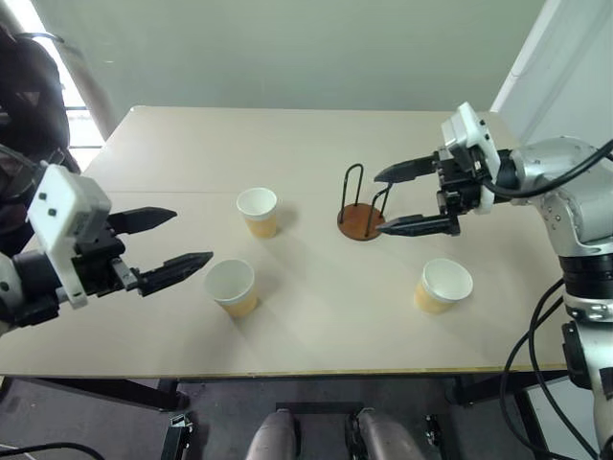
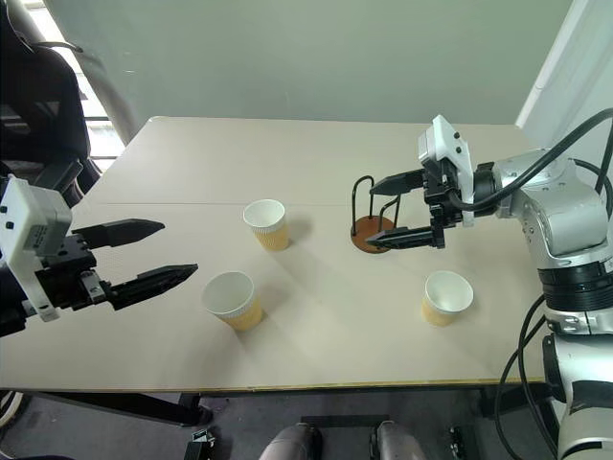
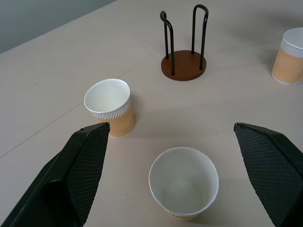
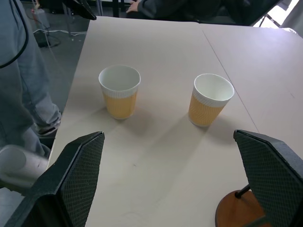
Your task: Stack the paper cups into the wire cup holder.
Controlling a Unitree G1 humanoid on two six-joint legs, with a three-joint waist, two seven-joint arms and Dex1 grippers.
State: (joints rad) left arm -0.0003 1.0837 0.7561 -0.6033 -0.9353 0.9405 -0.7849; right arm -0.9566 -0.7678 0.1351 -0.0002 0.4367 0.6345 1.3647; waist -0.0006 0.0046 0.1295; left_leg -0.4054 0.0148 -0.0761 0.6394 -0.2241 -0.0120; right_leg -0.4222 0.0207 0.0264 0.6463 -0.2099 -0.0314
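The left tool (image 1: 163, 244) hangs above the near left part of the surface (image 1: 316, 153) with its two black fingers spread wide and nothing between them. Just past its fingertips stands the nearest paper cup (image 1: 232, 287), upright with its mouth up; in the left wrist view this cup (image 3: 184, 188) sits between the two spread fingers but apart from both. A second cup (image 1: 258, 211) stands upright a little farther back, near the middle of the surface.

The right tool (image 1: 385, 201) is held above the surface on the right side, pointing toward the left, its fingers also spread wide and holding nothing. Its fingertips are high above the table, clear of the wire cup holder (image 1: 361, 206), which stands upright near the middle of the surface, its round brown base flat on the surface and its black wire loops rising from it; no cup is in it. The lower finger does not touch the base.

The third cup (image 1: 444, 285) stands upright on the near right part of the surface, below the right tool and well apart from the other two cups.
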